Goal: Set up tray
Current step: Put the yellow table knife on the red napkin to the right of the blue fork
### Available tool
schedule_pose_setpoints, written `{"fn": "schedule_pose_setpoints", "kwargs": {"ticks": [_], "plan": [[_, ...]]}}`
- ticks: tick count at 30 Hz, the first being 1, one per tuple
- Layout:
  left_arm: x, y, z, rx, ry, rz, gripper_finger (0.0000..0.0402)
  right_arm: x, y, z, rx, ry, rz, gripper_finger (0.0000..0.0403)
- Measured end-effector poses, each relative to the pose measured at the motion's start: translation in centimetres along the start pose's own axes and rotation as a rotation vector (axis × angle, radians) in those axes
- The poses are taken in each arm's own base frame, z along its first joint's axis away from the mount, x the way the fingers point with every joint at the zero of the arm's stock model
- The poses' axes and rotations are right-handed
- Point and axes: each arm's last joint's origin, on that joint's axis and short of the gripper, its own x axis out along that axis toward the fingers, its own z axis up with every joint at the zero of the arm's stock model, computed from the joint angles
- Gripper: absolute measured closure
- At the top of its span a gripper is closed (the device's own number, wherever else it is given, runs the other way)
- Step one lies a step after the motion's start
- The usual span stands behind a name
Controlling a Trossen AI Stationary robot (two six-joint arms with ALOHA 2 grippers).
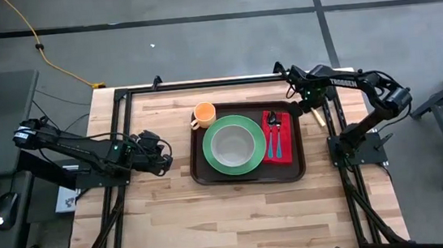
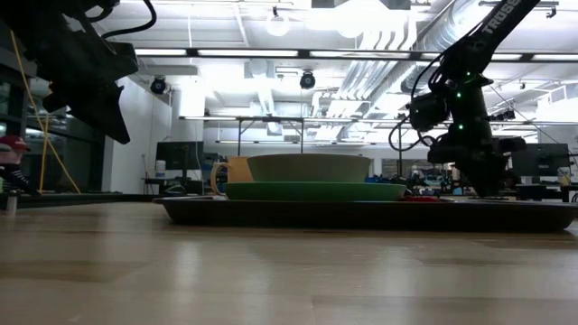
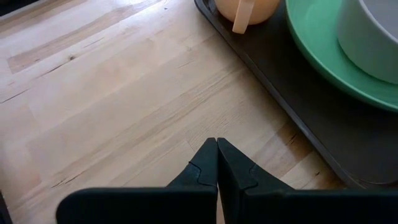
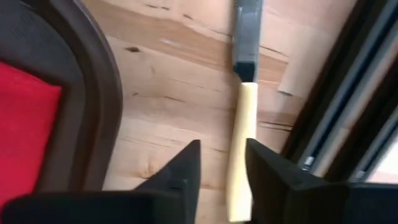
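Tray [image 1: 201, 171] flat on the bench [image 1: 214, 214], long axis running left to right between the arms.
Left claw [image 3: 217, 163], fingers closed and empty, hovers beside the tray's left edge. Right claw [image 4: 222, 168], fingers parted and empty, hangs over a knife [image 4: 242, 124] off the tray's right rear corner.

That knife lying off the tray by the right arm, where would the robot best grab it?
Probably by the pale handle, from straight above, fingers closing across its width. The knife lies flat on the table between the tray rim and the frame, and the open right gripper already hangs over that handle. The blade is thin and flat.
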Motion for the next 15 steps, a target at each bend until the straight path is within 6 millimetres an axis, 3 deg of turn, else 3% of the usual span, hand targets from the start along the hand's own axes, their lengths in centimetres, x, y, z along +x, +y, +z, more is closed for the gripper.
{"fn": "schedule_pose_setpoints", "kwargs": {"ticks": [8, 15], "plan": [[0.0, 0.0, 0.0, 0.030, -0.008, 0.004, 0.0371, 2.6, -0.1, -1.4, 0.036, 0.020, 0.002, 0.0229], [0.0, 0.0, 0.0, 0.030, -0.009, 0.004, 0.0371, 3.0, -0.3, -1.9, 0.051, 0.039, -0.042, 0.0218]]}}
